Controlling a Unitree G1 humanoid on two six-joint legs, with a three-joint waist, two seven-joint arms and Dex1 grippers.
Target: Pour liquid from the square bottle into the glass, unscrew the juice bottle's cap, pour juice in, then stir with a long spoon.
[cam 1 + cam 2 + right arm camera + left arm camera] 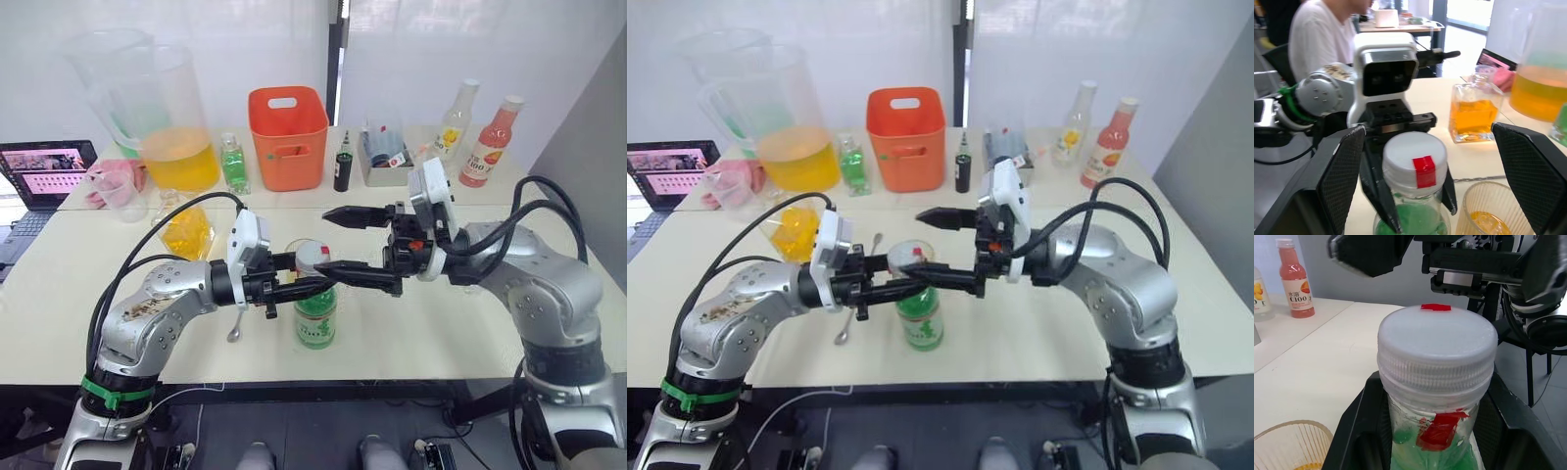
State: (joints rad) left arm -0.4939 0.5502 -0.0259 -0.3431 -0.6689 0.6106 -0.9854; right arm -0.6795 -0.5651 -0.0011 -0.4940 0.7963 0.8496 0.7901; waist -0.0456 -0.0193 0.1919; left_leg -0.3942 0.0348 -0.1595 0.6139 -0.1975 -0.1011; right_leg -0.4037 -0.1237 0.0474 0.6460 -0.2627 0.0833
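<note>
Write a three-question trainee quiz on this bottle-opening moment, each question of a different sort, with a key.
1. True or false: the cap is off the juice bottle.
2. Which claw is shut on the juice bottle's neck? A) left claw B) right claw C) neither
3. Fill in: the glass holds some ____-coloured liquid.

Key: 1. False, the cap sits on the neck. 2. A; the right claw's fingers stand open on either side of the cap. 3. Orange.
</note>
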